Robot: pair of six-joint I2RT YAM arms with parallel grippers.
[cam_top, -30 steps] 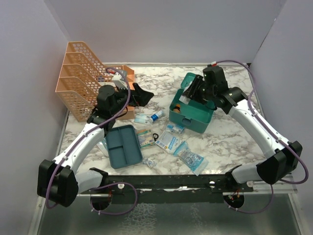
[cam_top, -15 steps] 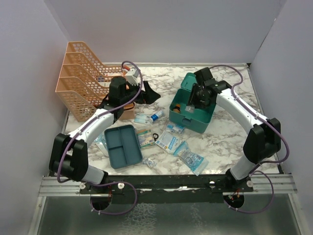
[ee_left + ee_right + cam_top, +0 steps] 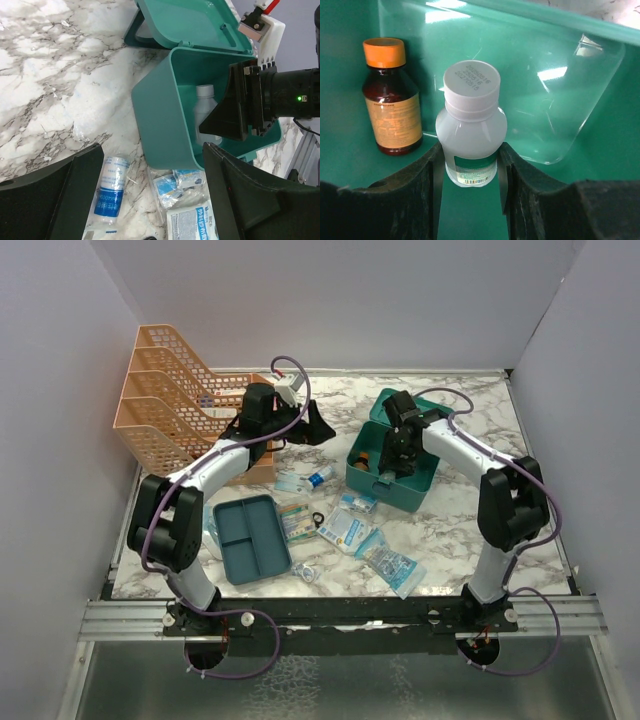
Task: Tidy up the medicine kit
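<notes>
Lying nearest the arm bases on the marbled surface (image 3: 450,525) are a flat teal divided tray (image 3: 252,538) and, to its right, several clear packets (image 3: 388,562) of supplies. Just beyond them a small blue-labelled bottle (image 3: 111,192) lies on its side, a little left of the medicine kit (image 3: 405,480). The kit stands right of centre on the surface, its hinged lid (image 3: 190,22) thrown back on the far side. Inside it an amber bottle (image 3: 389,97) with an orange cap sits by the wall, and just beside that is a white bottle (image 3: 471,125) with a white cap. The right jaws reach down into the kit and are clamped on this white bottle, one finger (image 3: 415,200) against each side of its body. A clear plastic piece (image 3: 570,100) lies against the kit's inner wall beyond the bottle. The left jaws hover over the surface to the left of the kit, spread wide with nothing between them. Farthest back on the left stands an orange mesh rack (image 3: 165,405).
</notes>
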